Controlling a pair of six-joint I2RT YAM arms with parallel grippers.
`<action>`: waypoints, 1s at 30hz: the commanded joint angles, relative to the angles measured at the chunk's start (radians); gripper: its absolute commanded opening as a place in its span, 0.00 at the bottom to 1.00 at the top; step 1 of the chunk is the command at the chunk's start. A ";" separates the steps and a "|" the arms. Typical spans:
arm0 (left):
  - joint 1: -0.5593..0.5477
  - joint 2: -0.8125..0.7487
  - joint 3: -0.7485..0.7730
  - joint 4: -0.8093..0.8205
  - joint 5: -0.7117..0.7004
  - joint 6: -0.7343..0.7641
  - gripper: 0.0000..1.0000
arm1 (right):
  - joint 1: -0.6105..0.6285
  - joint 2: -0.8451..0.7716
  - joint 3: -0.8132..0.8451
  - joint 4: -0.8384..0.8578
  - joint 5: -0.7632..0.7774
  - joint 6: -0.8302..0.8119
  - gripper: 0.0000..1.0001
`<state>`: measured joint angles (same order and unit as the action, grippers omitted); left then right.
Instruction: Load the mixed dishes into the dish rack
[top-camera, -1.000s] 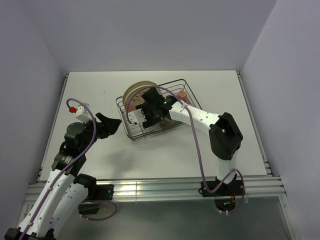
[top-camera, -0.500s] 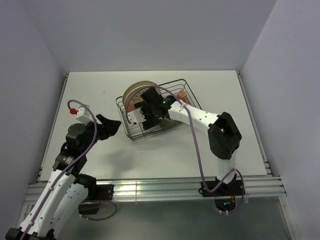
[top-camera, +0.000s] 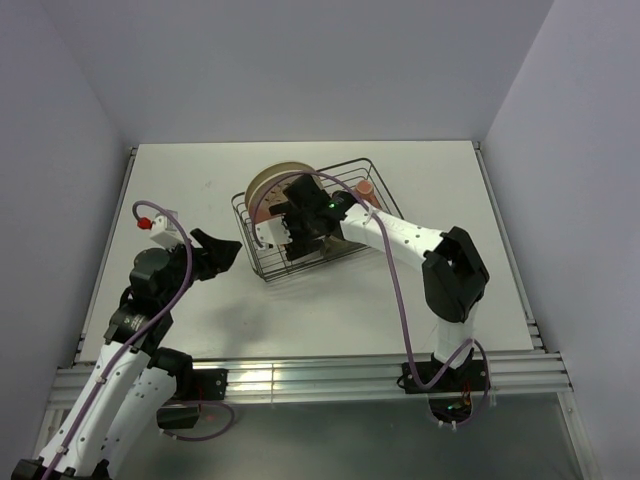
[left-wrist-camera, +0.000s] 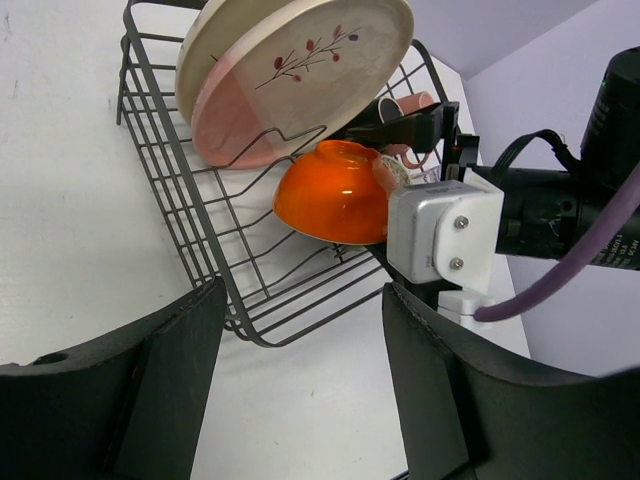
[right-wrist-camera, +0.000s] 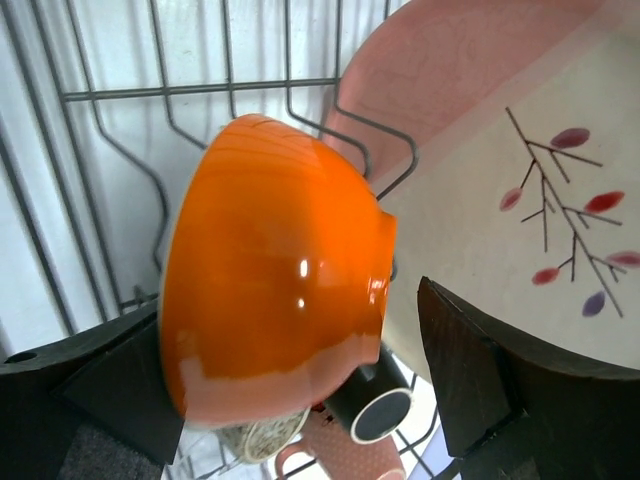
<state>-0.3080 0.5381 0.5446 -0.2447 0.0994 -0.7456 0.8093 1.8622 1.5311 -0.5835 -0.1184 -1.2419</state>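
The black wire dish rack (top-camera: 262, 262) stands mid-table. Two large cream plates (top-camera: 268, 178) stand on edge at its far left end; the front one is pink-tinted with a sprig mark (left-wrist-camera: 300, 60) (right-wrist-camera: 520, 230). The small orange bowl (left-wrist-camera: 335, 190) (right-wrist-camera: 270, 270) lies on its side in the rack against that plate. My right gripper (top-camera: 292, 228) (right-wrist-camera: 290, 390) is open around the bowl, with a gap at its right finger. A pink mug (top-camera: 366, 188) (right-wrist-camera: 340, 455), a dark mug (right-wrist-camera: 375, 410) and a speckled mug (right-wrist-camera: 265, 437) lie in the rack beyond. My left gripper (top-camera: 225, 250) (left-wrist-camera: 300, 400) is open and empty left of the rack.
The rack's front corner wires (left-wrist-camera: 190, 250) are just ahead of my left fingers. My right arm's wrist block (left-wrist-camera: 445, 230) hangs over the rack's near side. White table (top-camera: 330, 300) lies in front of the rack, with walls on three sides.
My right gripper has shifted slightly over the rack, and its elbow has moved a little to the right. My left arm has barely moved.
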 joint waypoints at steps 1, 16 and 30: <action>0.004 -0.012 0.002 0.044 -0.004 -0.001 0.70 | 0.021 -0.075 -0.031 0.031 -0.009 0.025 0.89; 0.004 -0.024 -0.003 0.048 0.000 -0.009 0.70 | 0.036 -0.133 -0.071 0.057 -0.016 0.091 0.89; 0.004 -0.012 0.032 0.032 -0.021 0.008 0.76 | 0.033 -0.256 0.018 0.007 -0.064 0.262 0.96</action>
<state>-0.3080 0.5274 0.5442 -0.2451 0.0959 -0.7479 0.8398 1.7020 1.5002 -0.5919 -0.1577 -1.0412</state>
